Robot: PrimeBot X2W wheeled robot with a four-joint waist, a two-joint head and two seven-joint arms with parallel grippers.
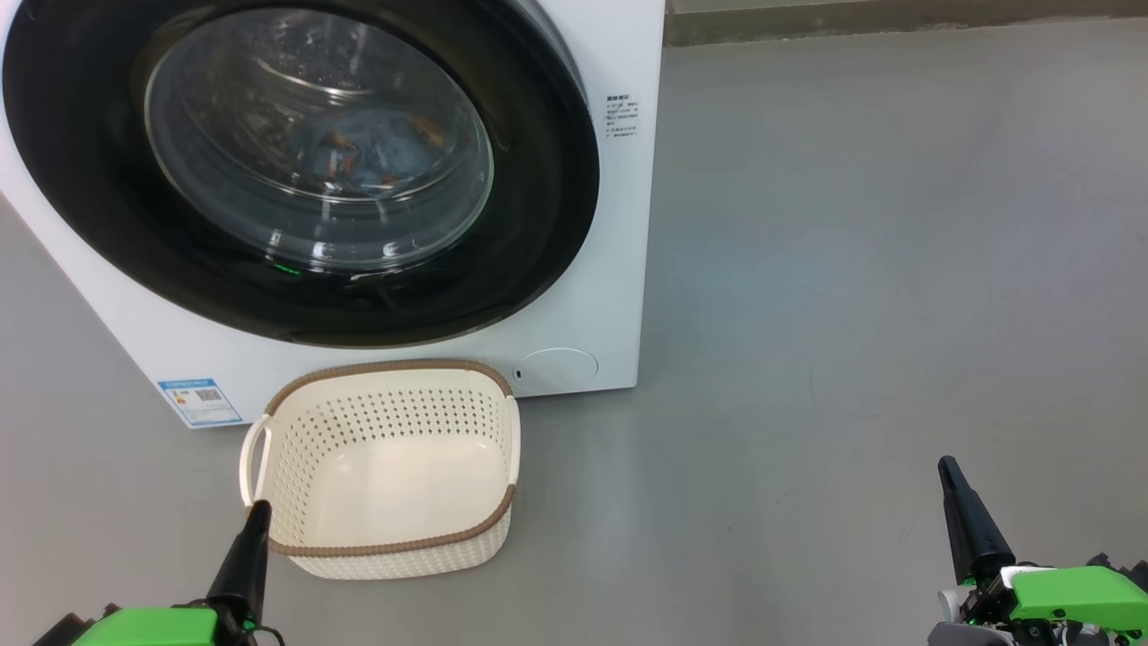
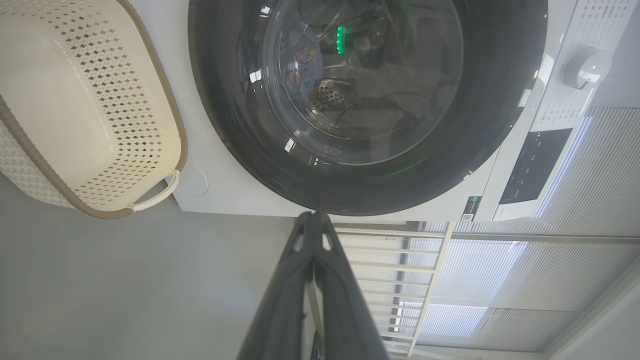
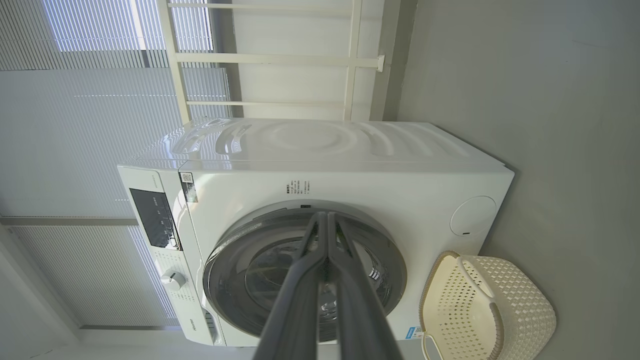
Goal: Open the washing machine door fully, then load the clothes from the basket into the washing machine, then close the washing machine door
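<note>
Looking from head, door: washing machine door (image 1: pixel 538 179) is sitting shut on the washing machine (image 1: pixel 619 269); blue orange-printed clothes (image 1: pixel 377 152) are lying inside behind the glass.
Head, basket: basket (image 1: pixel 404 563) is standing on the grey floor (image 1: pixel 852 269) just in front of the machine, bare bottom showing.
Head, grippers: left gripper (image 1: pixel 259 511) is pointing at the basket's near left corner; right gripper (image 1: pixel 947 468) is hanging well apart to the right.
Left wrist: fingers (image 2: pixel 285 300) are pressing flat together, gripping nothing; basket at upper left.
Right wrist: fingers (image 3: pixel 300 300) are pressing together, holding nothing, crossing over the door; basket at lower right beside the machine.
</note>
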